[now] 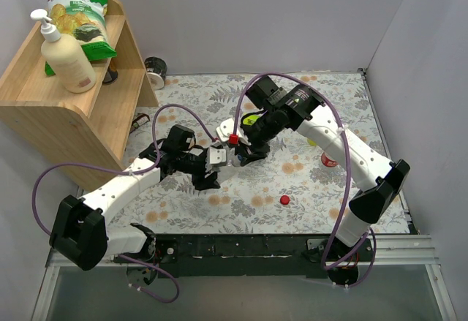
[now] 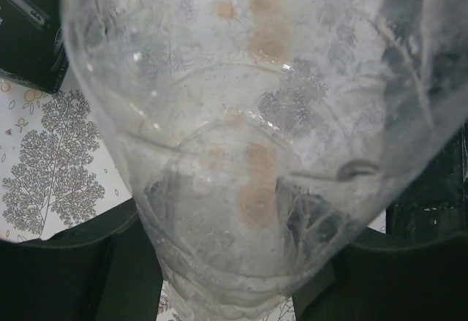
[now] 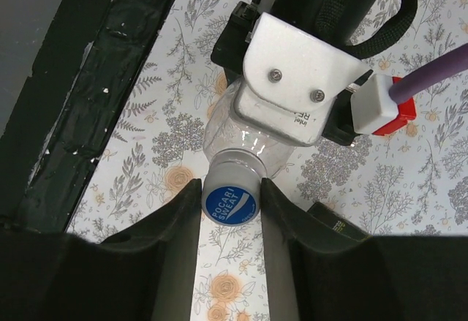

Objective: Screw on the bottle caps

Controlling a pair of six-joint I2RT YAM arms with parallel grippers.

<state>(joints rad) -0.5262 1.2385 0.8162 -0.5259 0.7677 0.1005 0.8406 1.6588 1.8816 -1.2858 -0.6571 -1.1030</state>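
My left gripper (image 1: 218,160) is clamped around the clear, crinkly plastic bottle (image 2: 256,153), while my right gripper (image 3: 230,187) is pinching its round blue screw cap (image 3: 229,205).

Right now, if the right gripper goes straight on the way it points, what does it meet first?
The right gripper meets the blue cap, which sits between its fingers. Just behind the cap comes the clear bottle that the left gripper holds.
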